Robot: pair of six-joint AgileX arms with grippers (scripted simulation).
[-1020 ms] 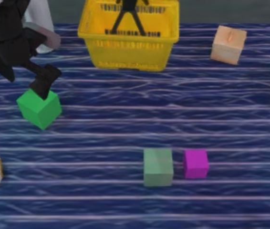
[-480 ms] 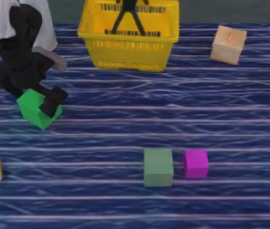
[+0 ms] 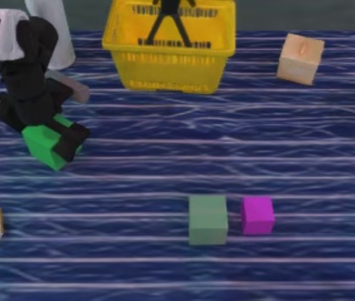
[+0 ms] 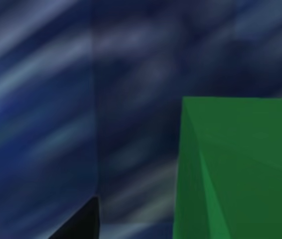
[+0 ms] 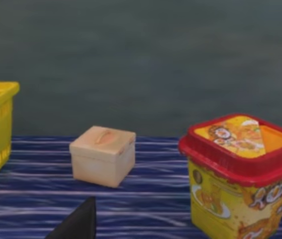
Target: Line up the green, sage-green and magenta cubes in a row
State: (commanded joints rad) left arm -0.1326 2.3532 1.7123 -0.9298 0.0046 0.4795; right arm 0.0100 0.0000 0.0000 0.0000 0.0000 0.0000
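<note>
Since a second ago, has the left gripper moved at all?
Yes. Against the yellow basket, the left gripper has dropped lower over the green cube.

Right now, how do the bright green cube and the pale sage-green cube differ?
The bright saturated green matte cube sits at the table's left, turned diagonal to the stripes, with the left gripper down over it. The pale sage-green matte cube sits near centre, square to the stripes, beside the magenta cube, no gripper near. Both look similar in size.

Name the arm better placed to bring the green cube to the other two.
Left. Its gripper is already down over the green cube at the table's left; the right arm is out of the top view.
</note>
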